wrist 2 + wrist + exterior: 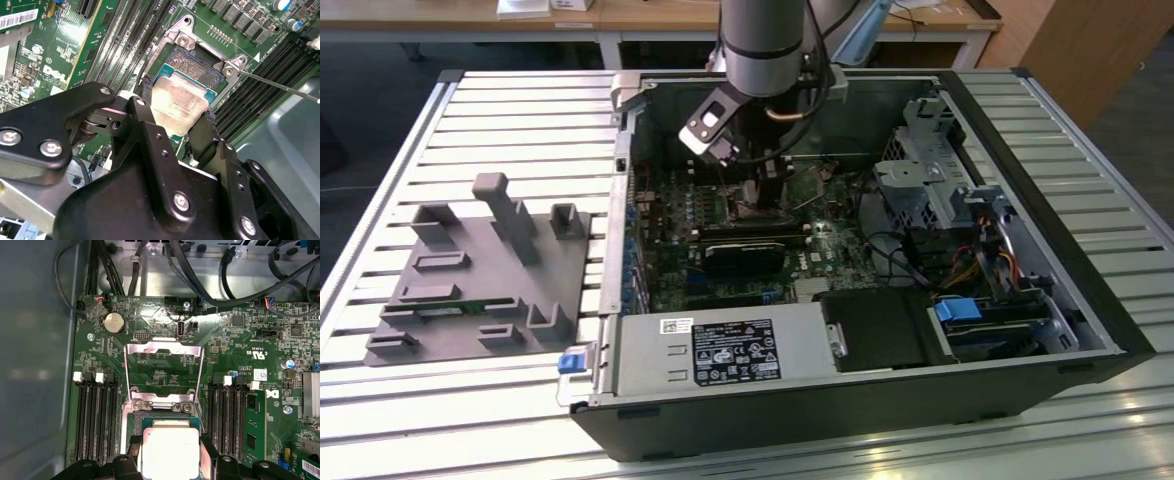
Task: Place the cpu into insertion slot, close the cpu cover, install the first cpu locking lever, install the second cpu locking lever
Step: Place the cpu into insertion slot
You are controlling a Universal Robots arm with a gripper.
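The tool [178, 101] grips cpu [181, 106] over insertion slot [193, 65].

Robotics lab, test-bench setup. Slatted aluminium counter [520, 110] carries an opened PC case [720, 430] and a grey parts fixture [467, 270], robot arm [767, 45] over the case. Wooden office desks [654, 20] behind.

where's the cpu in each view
Exterior view: too small to tell, somewhere under the arm over the green board.
Second wrist view: the cpu is between the black fingers, over the insertion slot.
First wrist view: the cpu is between the fingers, beside the raised cpu cover.
Shared landmark: the green board.
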